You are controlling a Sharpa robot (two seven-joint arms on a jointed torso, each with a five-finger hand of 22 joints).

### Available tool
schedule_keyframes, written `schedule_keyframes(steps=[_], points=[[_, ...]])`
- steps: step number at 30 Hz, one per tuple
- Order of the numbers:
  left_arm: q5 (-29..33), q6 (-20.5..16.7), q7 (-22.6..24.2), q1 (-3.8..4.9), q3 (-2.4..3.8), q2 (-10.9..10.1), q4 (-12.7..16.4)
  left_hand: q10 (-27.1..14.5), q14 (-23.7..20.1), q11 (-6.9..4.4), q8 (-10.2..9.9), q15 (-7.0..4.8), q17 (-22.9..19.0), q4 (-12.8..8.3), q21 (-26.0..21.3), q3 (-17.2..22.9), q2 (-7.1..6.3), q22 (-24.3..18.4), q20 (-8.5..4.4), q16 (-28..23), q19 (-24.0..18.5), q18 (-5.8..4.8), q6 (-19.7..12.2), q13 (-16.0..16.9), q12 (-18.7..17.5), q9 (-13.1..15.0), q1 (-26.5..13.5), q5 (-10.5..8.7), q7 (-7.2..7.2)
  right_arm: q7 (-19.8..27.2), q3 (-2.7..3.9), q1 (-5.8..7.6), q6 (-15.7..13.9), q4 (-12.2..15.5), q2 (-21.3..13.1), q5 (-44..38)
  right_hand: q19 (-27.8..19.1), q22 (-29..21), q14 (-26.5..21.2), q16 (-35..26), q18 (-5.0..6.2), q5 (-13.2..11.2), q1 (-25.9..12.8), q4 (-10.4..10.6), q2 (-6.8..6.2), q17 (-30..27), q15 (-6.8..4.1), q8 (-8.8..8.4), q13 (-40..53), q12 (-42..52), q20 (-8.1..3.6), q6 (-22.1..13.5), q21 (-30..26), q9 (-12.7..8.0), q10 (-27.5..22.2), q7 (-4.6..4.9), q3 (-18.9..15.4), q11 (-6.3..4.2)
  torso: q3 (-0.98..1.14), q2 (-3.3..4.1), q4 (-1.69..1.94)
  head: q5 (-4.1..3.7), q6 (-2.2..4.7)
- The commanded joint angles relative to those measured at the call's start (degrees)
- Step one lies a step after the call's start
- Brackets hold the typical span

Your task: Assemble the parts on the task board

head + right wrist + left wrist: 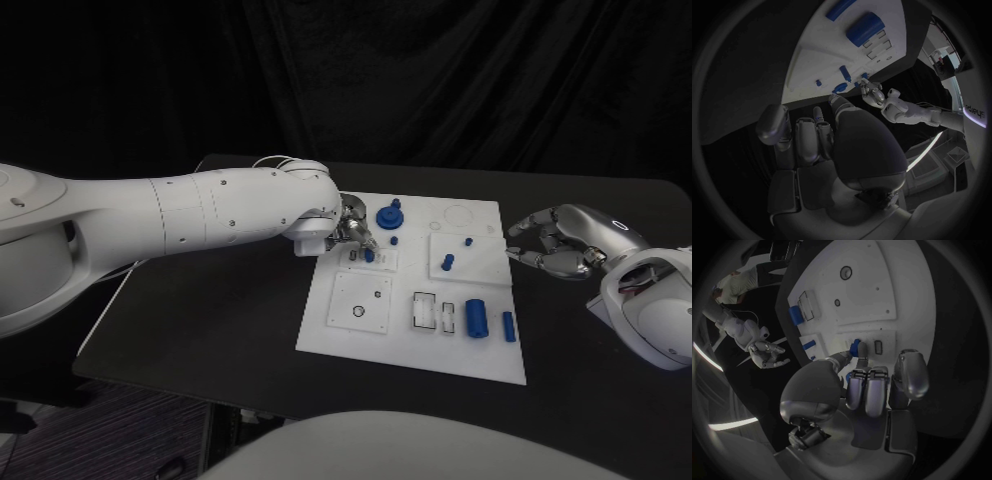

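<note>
The white task board (411, 345) lies mid-table. My left hand (351, 232) hovers over its far-left section and pinches a small blue peg (369, 256) that stands against the board; the left wrist view shows the peg (857, 347) at the fingertips (869, 390). A blue knob (389, 214) and a tiny blue pin (394, 240) stand just beyond. My right hand (555, 242) hangs off the board's right edge, fingers loosely curved and apart, holding nothing.
A fat blue cylinder (476, 321) and a thin blue rod (508, 325) lie at the board's near right. Two more blue pieces (449, 262) (469, 241) sit in the middle-right section. Bare black table (216, 310) flanks the board.
</note>
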Motion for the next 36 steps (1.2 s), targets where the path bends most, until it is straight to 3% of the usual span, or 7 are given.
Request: schedule_keyframes(steps=[1, 7, 15, 21, 36], points=[[0.17, 1.83, 1.07, -0.19, -0.13, 0.05, 0.19, 6.15, 5.96, -0.1, -0.66, -0.16, 15.09, -0.6, -0.39, 1.17, 0.08, 8.77, 0.12, 0.15, -0.32, 0.82, 0.78, 15.09, 0.2, -0.48, -0.99, 0.45, 0.04, -1.13, 0.04, -0.13, 0.39, -0.04, 0.04, 0.29, -0.34, 6.77, 0.54, -0.39, 0.47, 0.43, 0.59, -0.1, 0.02, -0.09, 0.39, 0.19, -0.17, -0.29, 0.04, 0.4, -0.19, -0.11, -0.57, 0.13, 0.39, 0.03, -0.01, 0.01, -0.03, 0.09, -0.01], [0.17, 0.9, 1.61, -0.2, -0.13, -0.09, 0.39, 6.15, 5.96, -0.1, -1.82, -0.19, 15.09, -2.79, -0.24, 3.96, -0.44, 8.83, 0.15, 0.15, -0.25, 0.78, 1.88, 15.09, 0.2, -1.67, -1.78, 3.57, 0.07, -1.18, 0.04, -0.14, 0.46, -0.14, 0.12, 0.32, -0.39, 6.73, 0.5, -0.47, 0.5, 0.7, 0.75, -0.2, -0.01, -0.17, 0.4, 0.18, -0.46, -0.48, 0.04, 0.44, -0.38, -0.22, -0.78, 0.14, 0.52, 0.03, 0.0, 0.0, -0.04, 0.14, -0.01], [0.17, -1.93, 2.56, -0.2, -0.13, -0.86, 1.21, 6.15, 5.96, -0.1, -2.11, -0.22, 15.09, -4.13, -0.33, 5.67, -0.76, 8.81, 0.16, 0.15, -0.25, 0.8, 2.27, 15.09, 0.2, -1.86, -2.3, 4.95, 0.1, -1.22, 0.04, -0.14, 0.47, -0.19, 0.04, 0.34, -0.44, 6.68, 0.46, -0.56, 0.53, 0.78, 0.8, -0.23, -0.03, -0.3, 0.4, 0.18, -0.61, -0.58, 0.04, 0.46, -0.58, -0.25, -0.89, 0.15, 0.56, 0.03, 0.02, 0.0, -0.02, -0.01, -0.01], [0.17, -4.66, 3.63, -0.2, -0.13, -2.14, 2.62, 6.15, 5.96, -0.08, -2.18, -0.21, 15.09, -4.3, -0.65, 6.0, -0.8, 8.71, 0.16, 0.15, -0.39, 0.87, 2.28, 15.09, 0.2, -1.88, -2.5, 5.2, 0.13, -1.25, 0.04, -0.15, 0.4, -0.15, -0.12, 0.34, -0.48, 6.65, 0.42, -0.67, 0.55, 0.88, 0.86, -0.27, -0.06, -0.45, 0.4, 0.18, -0.78, -0.69, 0.04, 0.47, -0.72, -0.29, -1.01, 0.15, 0.61, 0.04, 0.0, 0.01, -0.03, -0.21, -0.01], [-2.4, -16.36, 8.74, -0.37, -0.14, -7.25, 8.38, 6.15, 5.96, -0.04, -2.37, -0.2, 15.09, -5.36, -0.68, 7.26, -1.19, 8.71, 0.16, 0.15, -0.36, 0.87, 2.26, 15.09, 0.2, -1.82, -2.98, 5.16, 0.22, -1.26, 0.04, -0.36, 0.09, 0.17, -0.92, 0.35, -0.57, 6.58, 0.33, -0.86, 0.6, 0.98, 0.9, -0.31, -0.14, -0.69, 0.41, 0.17, -1.0, -0.85, 0.05, 0.49, -1.01, -0.35, -1.18, 0.16, 0.64, 0.05, -0.03, 0.03, 0.02, -0.01, -0.01]])
